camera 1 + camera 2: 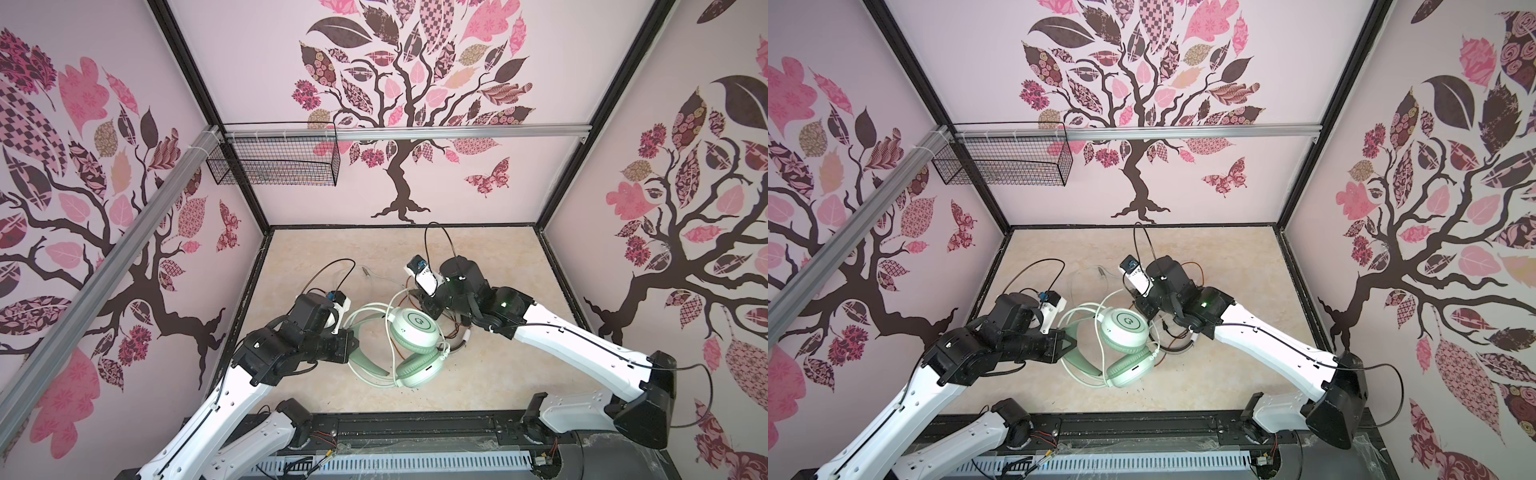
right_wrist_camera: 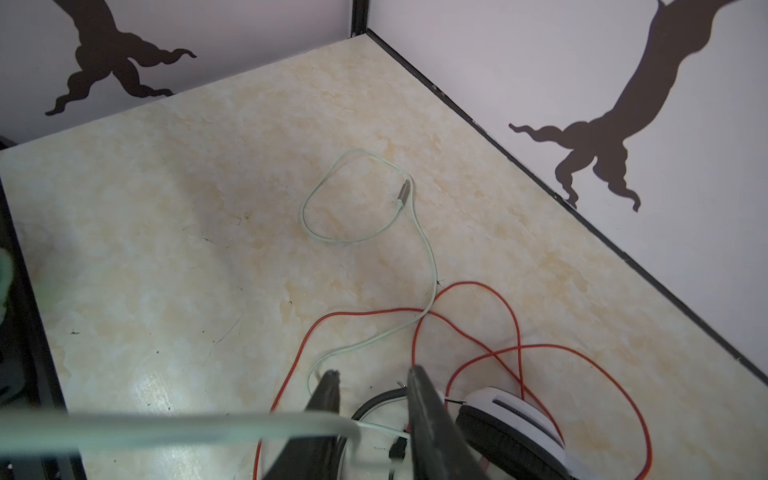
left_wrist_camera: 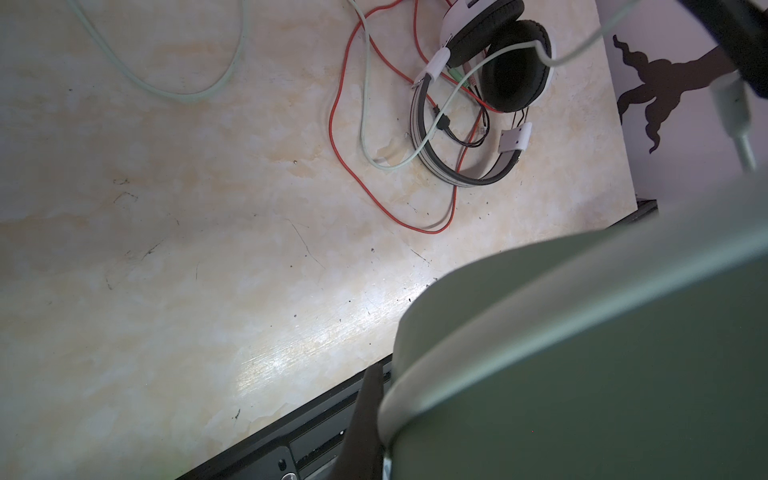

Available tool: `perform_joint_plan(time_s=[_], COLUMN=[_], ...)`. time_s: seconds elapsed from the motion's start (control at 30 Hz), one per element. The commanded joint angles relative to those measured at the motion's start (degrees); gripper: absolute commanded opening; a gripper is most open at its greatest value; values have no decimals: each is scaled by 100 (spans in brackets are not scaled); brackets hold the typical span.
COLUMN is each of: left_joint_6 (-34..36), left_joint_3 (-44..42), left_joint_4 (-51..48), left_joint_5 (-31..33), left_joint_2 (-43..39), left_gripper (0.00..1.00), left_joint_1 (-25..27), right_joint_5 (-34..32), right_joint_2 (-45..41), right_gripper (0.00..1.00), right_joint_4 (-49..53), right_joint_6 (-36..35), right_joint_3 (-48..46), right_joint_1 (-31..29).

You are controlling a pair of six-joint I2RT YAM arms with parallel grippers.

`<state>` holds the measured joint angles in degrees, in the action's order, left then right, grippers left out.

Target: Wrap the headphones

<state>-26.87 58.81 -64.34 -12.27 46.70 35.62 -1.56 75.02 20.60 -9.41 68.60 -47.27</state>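
You are holding the mint-green headset (image 1: 415,328) up in the air over the middle of the worktop (image 1: 490,382) with the left gripper (image 1: 353,338), which is clamped tight on the headband (image 3: 582,353). The right gripper (image 2: 374,386) is hanging with its jaws parted and nothing between them, well above the white-and-black headset (image 2: 511,424). A blurred run of the pale green cable (image 2: 434,274) is crossing close in front of its fingers (whether it is resting on one of them I cannot tell). A few turns appear to be lying around the mint-green headset, but the tail is trailing loose over the worktop to its plug (image 2: 403,193), crossing the orange-red cable (image 2: 374,312) on the way. For the next turn, you are best off pinching the pale green cable close to the headset rather than out by the plug. Lift it clear of the orange-red loops before carrying it round, and hold the left grip steady so the headband is not twisting under the pull.
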Motion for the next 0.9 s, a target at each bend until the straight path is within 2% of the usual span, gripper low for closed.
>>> perform_joint_plan(time_s=[0.0,0.03,0.07,0.2,0.3,0.5,0.63,0.77,0.87], left_joint_6=[-361,-430,-461,-503,-488,-450,-451,-461,-426], left_joint_3=[353,467,582,1180,1564,2117,2365,2671,2860], left_joint_4=[293,261,219,-61,-196,-289,-268,-174,-114], left_joint_5=[-268,-185,-105,340,552,592,329,315,322], left_joint_2=[-141,-126,-102,128,310,588,754,930,1059], left_gripper=[0,0,0,0,0,0,0,0,0], left_joint_1=[-1,4,5,-10,-25,-374,-739,-740,-749], right_joint_5=[842,1040,1210,1946,2000,1504,2084,2892,3069], right_joint_2=[-302,-387,-479,-1020,-1379,-1538,-1312,-1121,-928], right_gripper=[62,75,82,91,92,95,93,87,84], right_joint_4=[-211,-290,-379,-834,-1246,-2139,-3042,-4152,-4787], right_joint_6=[216,260,322,679,1069,1957,2449,2741,2986], right_joint_3=[-246,-428,-614,-1553,-2224,-3247,-3717,-4192,-4469], right_joint_1=[198,224,260,564,704,734,730,724,720])
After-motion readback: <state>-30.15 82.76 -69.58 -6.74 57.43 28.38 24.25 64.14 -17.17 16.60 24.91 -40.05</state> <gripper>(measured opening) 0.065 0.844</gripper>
